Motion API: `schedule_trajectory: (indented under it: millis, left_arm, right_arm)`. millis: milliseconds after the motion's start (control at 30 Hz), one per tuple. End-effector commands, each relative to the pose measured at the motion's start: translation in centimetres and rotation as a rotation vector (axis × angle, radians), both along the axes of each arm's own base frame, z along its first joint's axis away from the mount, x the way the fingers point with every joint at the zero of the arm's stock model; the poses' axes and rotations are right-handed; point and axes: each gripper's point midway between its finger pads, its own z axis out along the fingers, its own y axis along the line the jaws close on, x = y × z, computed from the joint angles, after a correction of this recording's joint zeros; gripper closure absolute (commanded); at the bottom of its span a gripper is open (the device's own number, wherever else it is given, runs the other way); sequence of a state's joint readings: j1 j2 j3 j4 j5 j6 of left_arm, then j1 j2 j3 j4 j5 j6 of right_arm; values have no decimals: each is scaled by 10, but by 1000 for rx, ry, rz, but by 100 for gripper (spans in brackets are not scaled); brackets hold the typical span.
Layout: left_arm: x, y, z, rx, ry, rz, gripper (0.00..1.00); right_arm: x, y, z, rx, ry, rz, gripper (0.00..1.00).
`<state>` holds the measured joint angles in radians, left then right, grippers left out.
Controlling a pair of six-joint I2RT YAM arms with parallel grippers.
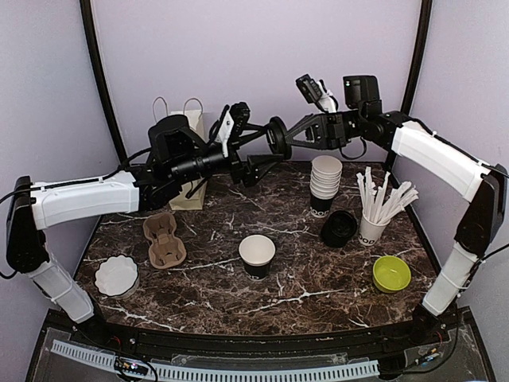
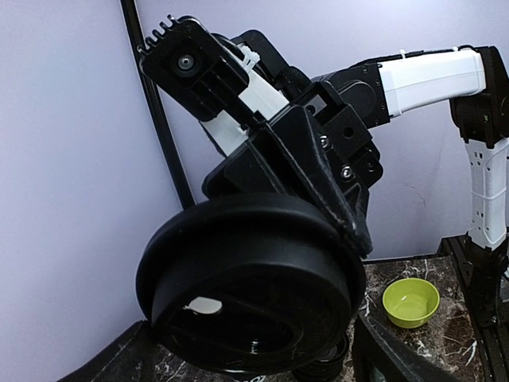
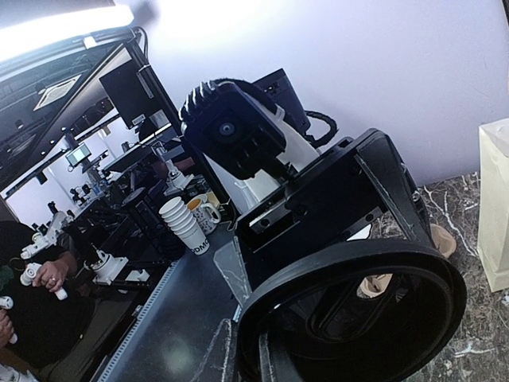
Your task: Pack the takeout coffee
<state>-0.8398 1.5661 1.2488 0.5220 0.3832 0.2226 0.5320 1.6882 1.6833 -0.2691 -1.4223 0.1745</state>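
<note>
A black lid point(image 1: 276, 132) was pinched on edge by the right gripper point(image 1: 284, 137), high over the far middle of the worktop point(image 1: 238, 306). The left gripper point(image 1: 253, 143) was spread wide just left of the lid. An open cup point(image 1: 257, 255) was set below, nearer.

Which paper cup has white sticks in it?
The rightmost cup, behind the green bowl. The middle cup and the stack of cups hold none.
</note>
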Motion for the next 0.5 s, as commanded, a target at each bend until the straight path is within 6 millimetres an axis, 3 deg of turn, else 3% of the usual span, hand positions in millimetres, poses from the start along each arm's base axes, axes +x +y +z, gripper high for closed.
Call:
schedule_trajectory:
  millis: [0, 233, 467]
  left_arm:
    - [-3, -1, 24, -62, -40, -12, 15]
    - [1, -4, 24, -71, -28, -5, 23]
    - [1, -2, 28, -88, -19, 0, 23]
  right_arm:
    - [-7, -4, 15, 37, -46, 20, 93]
    - [-6, -4, 12, 36, -46, 20, 93]
    - [-5, -3, 6, 28, -31, 20, 93]
